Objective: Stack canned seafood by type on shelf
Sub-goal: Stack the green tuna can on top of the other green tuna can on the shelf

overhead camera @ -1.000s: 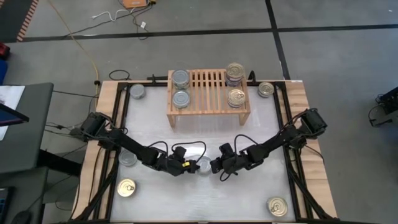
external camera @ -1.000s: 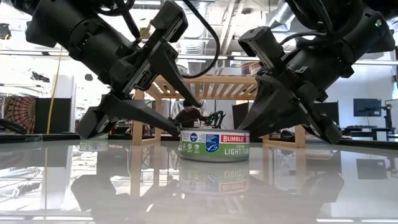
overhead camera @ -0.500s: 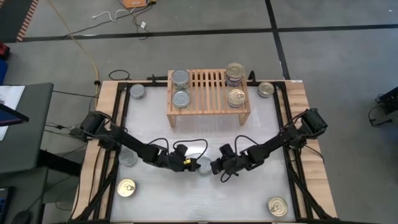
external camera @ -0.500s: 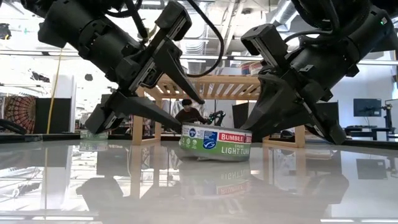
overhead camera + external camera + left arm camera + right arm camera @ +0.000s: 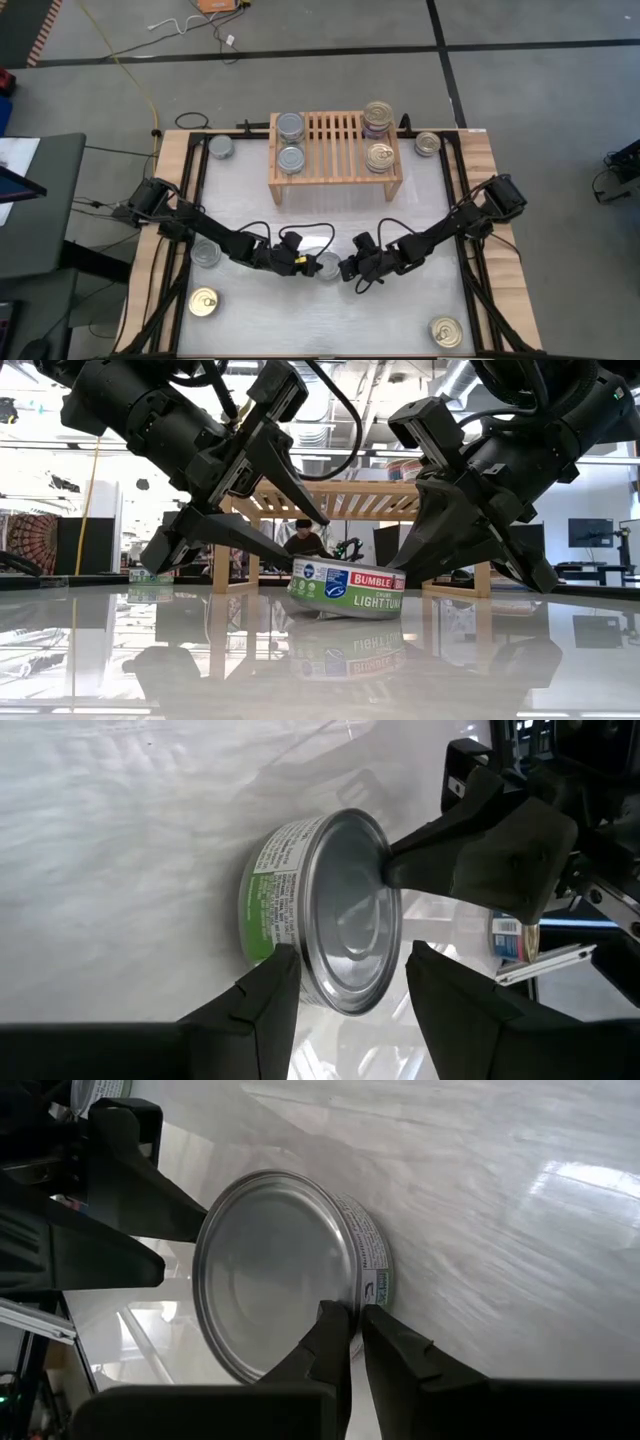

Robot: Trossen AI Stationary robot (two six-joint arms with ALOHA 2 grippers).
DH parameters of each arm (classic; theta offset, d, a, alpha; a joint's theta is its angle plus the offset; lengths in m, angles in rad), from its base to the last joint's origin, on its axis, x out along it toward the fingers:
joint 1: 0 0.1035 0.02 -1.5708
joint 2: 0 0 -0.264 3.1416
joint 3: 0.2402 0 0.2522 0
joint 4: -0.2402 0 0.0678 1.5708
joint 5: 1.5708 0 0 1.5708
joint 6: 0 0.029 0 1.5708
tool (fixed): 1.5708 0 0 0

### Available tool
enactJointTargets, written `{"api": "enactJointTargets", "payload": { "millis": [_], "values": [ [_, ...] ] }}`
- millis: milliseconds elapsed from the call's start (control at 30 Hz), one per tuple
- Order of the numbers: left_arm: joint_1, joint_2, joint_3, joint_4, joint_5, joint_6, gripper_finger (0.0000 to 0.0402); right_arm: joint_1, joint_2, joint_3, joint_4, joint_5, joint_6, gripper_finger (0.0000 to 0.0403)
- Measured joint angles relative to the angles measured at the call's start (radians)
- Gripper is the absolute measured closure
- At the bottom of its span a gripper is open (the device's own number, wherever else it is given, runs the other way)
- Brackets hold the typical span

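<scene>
Tuna tin, flat, round and silver-topped, was tilted between the spread left hand and the pressed-together right hand; it could slip and drop flat on the surface.

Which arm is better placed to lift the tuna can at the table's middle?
Left, probably. The left pincer is open with a finger on each side of the tilted tuna can, ready to close. The right pincer is shut, its tips only touching the can's rim.

Bright, even light; glare on glossy table; background blown out.
</scene>
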Motion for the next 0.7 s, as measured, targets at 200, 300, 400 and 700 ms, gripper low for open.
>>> {"api": "enactJointTargets", "payload": {
  "millis": [200,300,400,700],
  "values": [
    [0.0,0.0,0.0,0.0,0.013,0.001,0.0214,0.0,0.0,0.0,0.001,0.0,-0.006,0.0344],
    [0.0,0.0,0.0,0.0,0.015,0.0,0.0195,0.0,0.0,0.0,0.001,0.0,-0.007,0.0344],
    [0.0,0.0,0.0,0.001,0.025,0.021,0.0166,0.0,0.0,0.0,0.001,-0.001,-0.01,0.0344],
    [0.005,0.0,0.0,0.001,0.038,0.022,0.0108,0.0,0.0,0.0,0.001,-0.005,-0.01,0.0344]
  ]
}}
